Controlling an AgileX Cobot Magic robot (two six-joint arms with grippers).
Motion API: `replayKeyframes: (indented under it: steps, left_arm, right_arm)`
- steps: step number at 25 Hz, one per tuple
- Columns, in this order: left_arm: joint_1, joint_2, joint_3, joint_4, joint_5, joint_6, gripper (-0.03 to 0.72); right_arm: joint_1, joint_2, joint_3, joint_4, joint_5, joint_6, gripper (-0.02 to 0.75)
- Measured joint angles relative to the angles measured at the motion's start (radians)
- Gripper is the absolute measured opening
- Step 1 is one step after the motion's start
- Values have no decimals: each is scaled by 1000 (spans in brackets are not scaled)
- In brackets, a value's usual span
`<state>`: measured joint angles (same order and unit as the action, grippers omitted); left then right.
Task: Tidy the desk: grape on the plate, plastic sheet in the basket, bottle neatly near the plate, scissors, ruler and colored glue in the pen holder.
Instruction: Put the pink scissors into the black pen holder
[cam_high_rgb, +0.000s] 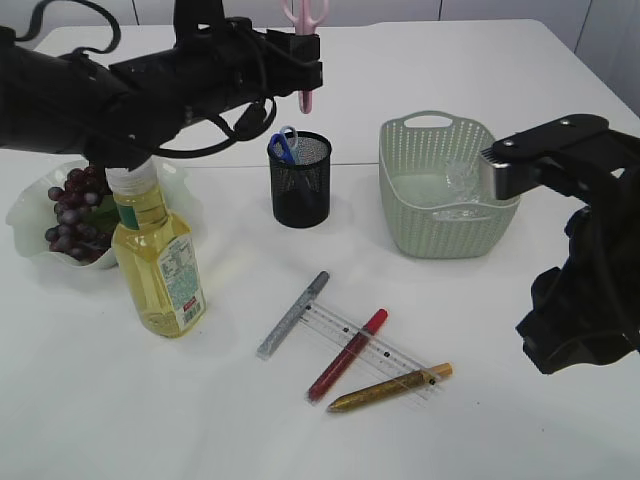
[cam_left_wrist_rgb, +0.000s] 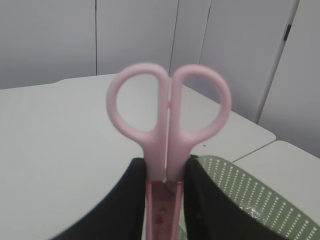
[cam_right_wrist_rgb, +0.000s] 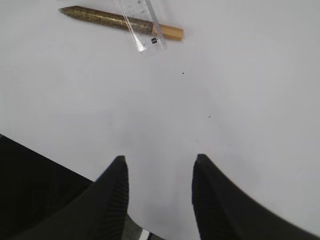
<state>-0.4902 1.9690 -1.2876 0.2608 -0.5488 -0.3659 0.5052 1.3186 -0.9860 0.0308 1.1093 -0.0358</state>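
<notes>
- Exterior view: the left claw (cam_high_rgb: 303, 62) is gripping the pink scissors (cam_high_rgb: 305, 20) by the shank, handles pointing up and the sheathed tip hanging down, just above and slightly behind the black mesh pen holder (cam_high_rgb: 300, 180)
- A blue-handled item (cam_high_rgb: 284, 146) is already sitting inside the pen holder
- The grapes (cam_high_rgb: 72, 213) are lying on the white plate (cam_high_rgb: 25, 215) at the far left, and the bottle (cam_high_rgb: 157, 255) of yellow liquid is standing upright right beside that plate
- The clear plastic sheet (cam_high_rgb: 458, 182) is lying crumpled inside the green basket (cam_high_rgb: 435, 190) on the right
- The transparent ruler (cam_high_rgb: 370, 345) is lying on the white worktop (cam_high_rgb: 320, 420) in front, with the silver glue pen (cam_high_rgb: 291, 316), the red glue pen (cam_high_rgb: 347, 354) and the gold glue pen (cam_high_rgb: 390, 388) crossing it or touching it
- The right arm is hanging at the right edge, its claw over bare worktop
- Left wrist view: the left claw's two dark fingers (cam_left_wrist_rgb: 131, 200) are squeezing the pink scissors (cam_left_wrist_rgb: 168, 115) just below the closed handle loops, with the basket rim (cam_left_wrist_rgb: 240, 187) showing below right
- Right wrist view: the right claw (cam_right_wrist_rgb: 159, 172) is standing partly spread with nothing between its fingers, hovering over bare worktop (cam_right_wrist_rgb: 225, 100); the gold glue pen (cam_right_wrist_rgb: 115, 21) and the ruler end (cam_right_wrist_rgb: 145, 25) are lying well ahead of it
</notes>
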Motion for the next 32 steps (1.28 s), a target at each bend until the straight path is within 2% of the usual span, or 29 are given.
replayKeyframes:
  steps: [6, 12, 15, 17, 22, 25, 32]
  left_arm:
    - [0, 103, -67, 0, -30, 3, 158]
    - [0, 140, -140, -46, 75, 11, 142]
    - [-2, 142, -147, -72, 91, 57, 134]
    - [-11, 146, -147, -127, 91, 112, 134]
    - [-37, 178, -147, -379, 84, 329, 134]
    - [-42, 196, -147, -425, 70, 373, 134]
    - [-42, 225, -147, -450, 1, 393, 134]
  right_arm:
    - [0, 0, 0, 0, 0, 2, 314]
    - [0, 0, 0, 0, -7, 2, 314]
    - [0, 0, 0, -3, -20, 2, 314]
    - [0, 0, 0, -9, -24, 2, 314]
    - [0, 0, 0, -18, -24, 2, 314]
    - [0, 0, 0, -20, -24, 2, 314]
    - [0, 0, 0, -23, -24, 2, 314]
